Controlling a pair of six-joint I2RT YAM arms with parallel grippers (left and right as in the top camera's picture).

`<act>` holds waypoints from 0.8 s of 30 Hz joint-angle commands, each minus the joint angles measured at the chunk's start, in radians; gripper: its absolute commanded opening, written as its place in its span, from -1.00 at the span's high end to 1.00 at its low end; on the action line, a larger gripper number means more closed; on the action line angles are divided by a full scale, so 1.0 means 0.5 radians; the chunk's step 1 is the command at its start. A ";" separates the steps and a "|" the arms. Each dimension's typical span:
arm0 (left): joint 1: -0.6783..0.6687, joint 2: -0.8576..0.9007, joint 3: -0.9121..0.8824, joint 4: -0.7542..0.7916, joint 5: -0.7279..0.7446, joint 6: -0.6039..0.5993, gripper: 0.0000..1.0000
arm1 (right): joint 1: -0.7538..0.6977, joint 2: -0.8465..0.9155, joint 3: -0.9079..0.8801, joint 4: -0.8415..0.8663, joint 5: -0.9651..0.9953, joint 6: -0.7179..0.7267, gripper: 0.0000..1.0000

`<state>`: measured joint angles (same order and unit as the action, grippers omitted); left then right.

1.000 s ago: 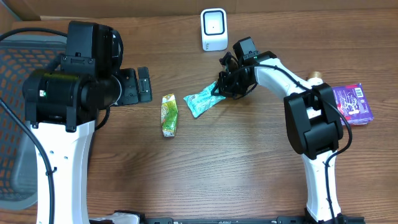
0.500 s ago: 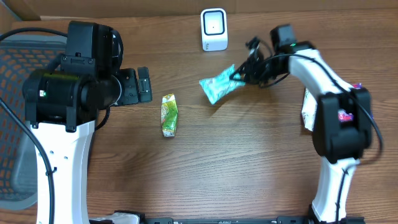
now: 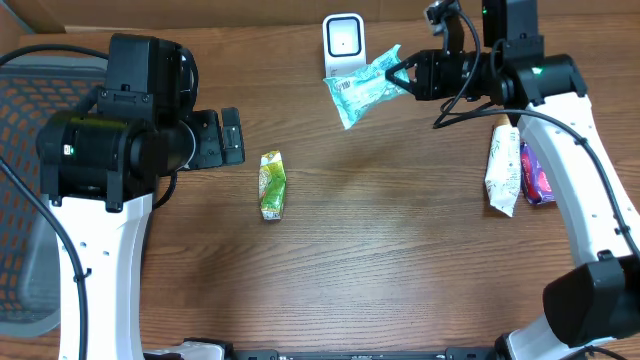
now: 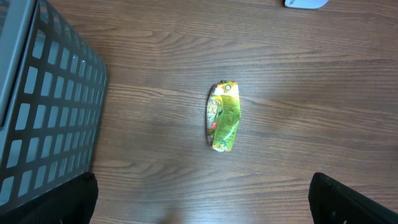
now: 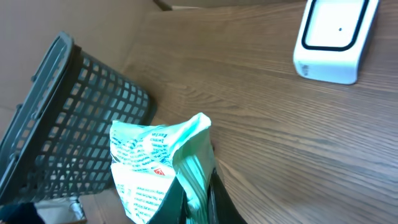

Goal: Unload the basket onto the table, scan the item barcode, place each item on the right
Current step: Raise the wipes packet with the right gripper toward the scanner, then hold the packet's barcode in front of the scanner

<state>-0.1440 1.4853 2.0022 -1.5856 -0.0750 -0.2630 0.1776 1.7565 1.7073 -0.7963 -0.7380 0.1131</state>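
My right gripper (image 3: 408,77) is shut on one edge of a teal and white snack packet (image 3: 361,92), holding it in the air just in front of the white barcode scanner (image 3: 343,45) at the back of the table. In the right wrist view the packet (image 5: 155,168) is pinched between the dark fingers (image 5: 224,199), and the scanner (image 5: 329,40) stands at upper right. My left gripper (image 4: 202,205) hangs open over bare wood. A green and yellow packet (image 4: 223,116) lies flat ahead of it, also seen as the green packet (image 3: 272,184) in the overhead view.
A dark mesh basket (image 4: 43,112) stands at the left edge of the table, seen too as the basket (image 5: 68,124) in the right wrist view. A white pouch (image 3: 502,170) and a purple box (image 3: 537,175) lie at the right side under the right arm.
The right arm has lifted the teal packet off the table and carried it back and to the right, up in front of the scanner. The left arm has not moved.
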 commanded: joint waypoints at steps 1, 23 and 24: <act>-0.001 -0.003 0.006 0.002 -0.005 -0.028 -0.99 | 0.004 -0.046 0.020 0.009 0.087 0.037 0.92; -0.001 -0.003 0.006 0.002 -0.005 -0.028 -0.99 | 0.610 0.352 0.020 1.401 2.551 -1.373 0.93; -0.001 -0.003 0.006 0.002 -0.005 -0.028 -0.99 | 0.612 0.390 0.019 1.460 2.551 -1.492 0.93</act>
<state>-0.1440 1.4853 2.0022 -1.5856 -0.0750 -0.2630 0.4850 1.9049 1.7073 -0.1101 0.4751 -0.3489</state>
